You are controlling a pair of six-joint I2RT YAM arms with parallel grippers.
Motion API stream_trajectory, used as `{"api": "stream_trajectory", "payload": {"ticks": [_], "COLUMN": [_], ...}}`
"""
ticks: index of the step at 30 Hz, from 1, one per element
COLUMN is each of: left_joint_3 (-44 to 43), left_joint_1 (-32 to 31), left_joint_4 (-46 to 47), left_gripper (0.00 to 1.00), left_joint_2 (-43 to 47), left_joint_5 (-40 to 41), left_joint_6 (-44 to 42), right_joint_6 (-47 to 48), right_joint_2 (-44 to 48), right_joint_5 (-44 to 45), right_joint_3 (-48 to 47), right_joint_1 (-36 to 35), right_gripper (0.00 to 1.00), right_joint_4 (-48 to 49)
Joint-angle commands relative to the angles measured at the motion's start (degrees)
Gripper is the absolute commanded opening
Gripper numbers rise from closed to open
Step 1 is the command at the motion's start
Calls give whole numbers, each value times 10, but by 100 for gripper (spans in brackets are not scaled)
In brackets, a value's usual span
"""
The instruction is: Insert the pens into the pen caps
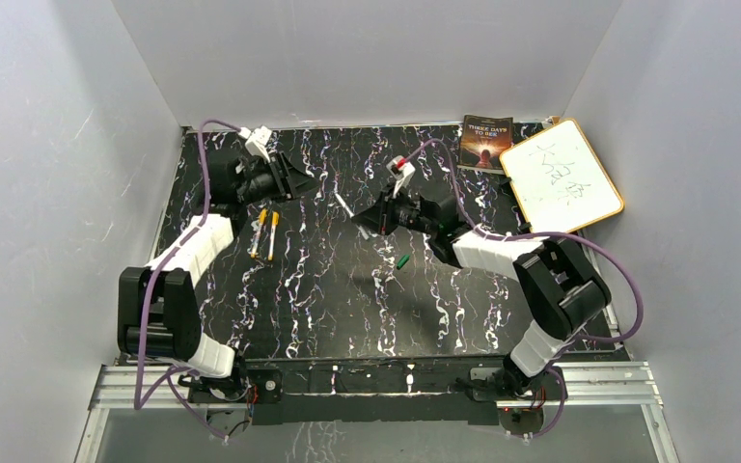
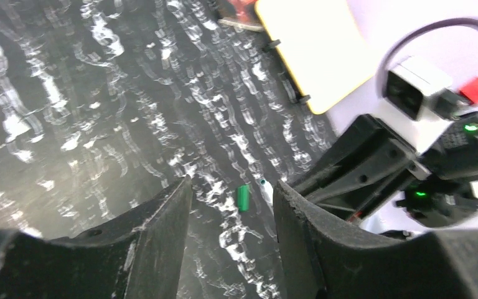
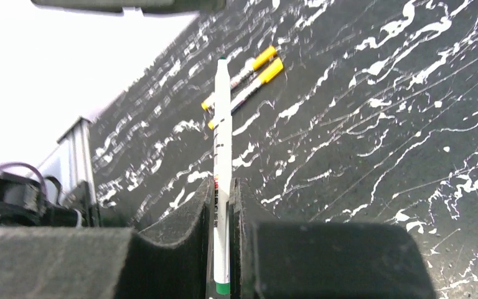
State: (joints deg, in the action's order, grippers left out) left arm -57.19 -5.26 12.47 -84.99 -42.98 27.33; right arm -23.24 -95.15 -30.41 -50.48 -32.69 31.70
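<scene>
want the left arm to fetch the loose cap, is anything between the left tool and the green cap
Nothing visible on the table: the left tool looks straight at the green cap across bare marbled tabletop. The pen held in the right tool juts out close beside that line, though.

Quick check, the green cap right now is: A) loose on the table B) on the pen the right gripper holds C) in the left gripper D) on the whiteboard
A: the green cap lies loose on the black table, while the pen clamped in the right gripper shows an uncapped tip.
</scene>
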Motion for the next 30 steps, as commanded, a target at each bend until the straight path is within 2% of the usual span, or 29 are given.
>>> {"api": "stream_trajectory", "payload": {"ticks": [1, 7, 11, 19, 30], "left_joint_3": [70, 103, 111, 116, 78], "left_joint_1": [8, 27, 21, -9, -58], "left_joint_4": [372, 568, 734, 828, 856], "left_gripper": [51, 54, 51, 45, 41], "left_joint_2": [11, -2, -23, -24, -34], "left_joint_5": [-113, -95, -111, -110, -147], "left_joint_6": [222, 335, 410, 436, 450], "right_joint_6": [-97, -112, -150, -237, -297], "right_joint_2": [37, 68, 70, 42, 1], "right_joint_5": [-6, 6, -14, -47, -63], "right_joint_3": [27, 49, 49, 28, -12], "right_joint_1": [22, 35, 43, 43, 40], "right_gripper": [0, 0, 0, 0, 0], "right_joint_4": [183, 251, 310, 442, 494]}}
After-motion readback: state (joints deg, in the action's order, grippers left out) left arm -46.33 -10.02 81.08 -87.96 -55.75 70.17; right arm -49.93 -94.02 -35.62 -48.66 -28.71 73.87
